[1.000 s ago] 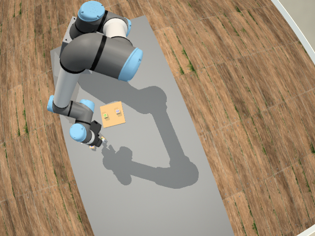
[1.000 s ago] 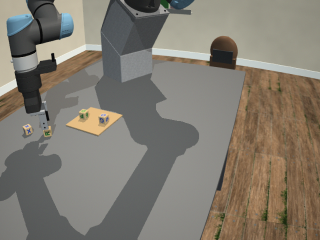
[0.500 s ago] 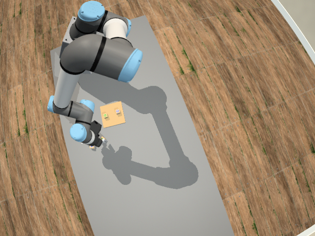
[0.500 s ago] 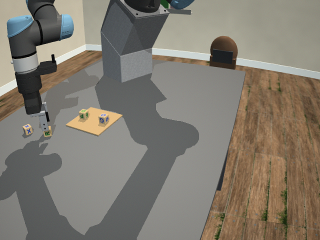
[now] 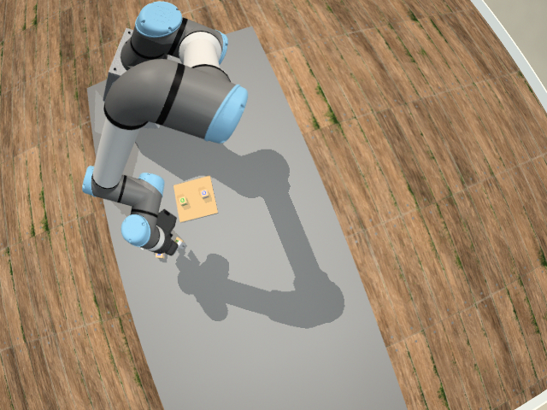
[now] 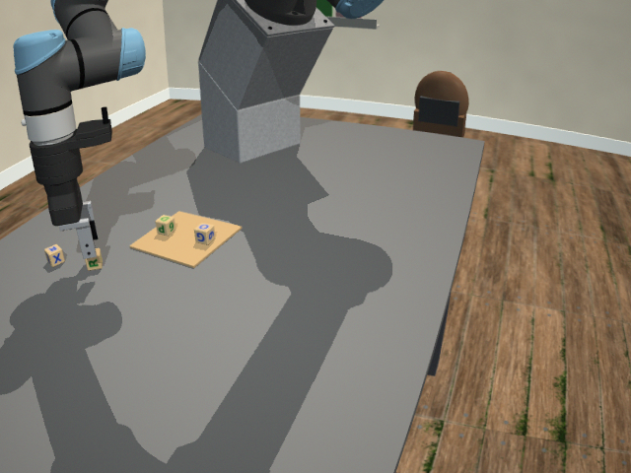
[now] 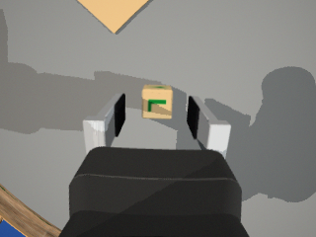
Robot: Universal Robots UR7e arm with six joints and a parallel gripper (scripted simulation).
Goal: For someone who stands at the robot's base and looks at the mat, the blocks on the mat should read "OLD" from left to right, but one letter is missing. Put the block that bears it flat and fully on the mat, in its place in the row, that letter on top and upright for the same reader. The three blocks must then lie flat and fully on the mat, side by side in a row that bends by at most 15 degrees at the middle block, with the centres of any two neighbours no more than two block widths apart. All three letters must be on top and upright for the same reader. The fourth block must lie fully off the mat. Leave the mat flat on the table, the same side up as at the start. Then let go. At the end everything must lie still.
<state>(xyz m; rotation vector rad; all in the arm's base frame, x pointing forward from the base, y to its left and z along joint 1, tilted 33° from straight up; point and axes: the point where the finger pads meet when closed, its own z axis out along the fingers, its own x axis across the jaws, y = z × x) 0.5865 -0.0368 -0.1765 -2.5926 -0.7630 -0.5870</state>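
A wooden block with a green L on top point(image 7: 157, 102) lies on the grey table off the mat; its side shows a green R in the exterior view point(image 6: 94, 262). My gripper point(image 7: 156, 108) is open and low over it, one finger on each side with gaps between fingers and block. It also shows in the exterior view point(image 6: 86, 238) and the top view point(image 5: 174, 247). The tan mat point(image 6: 185, 237) lies flat and holds a green-lettered block point(image 6: 166, 224) and a blue-lettered block point(image 6: 204, 234). A block with a blue X point(image 6: 54, 254) lies off the mat, just beside the gripper.
The robot's grey pedestal point(image 6: 254, 86) stands behind the mat. A brown rounded object point(image 6: 441, 103) sits on the floor beyond the table's far corner. The table's left edge runs close to the X block.
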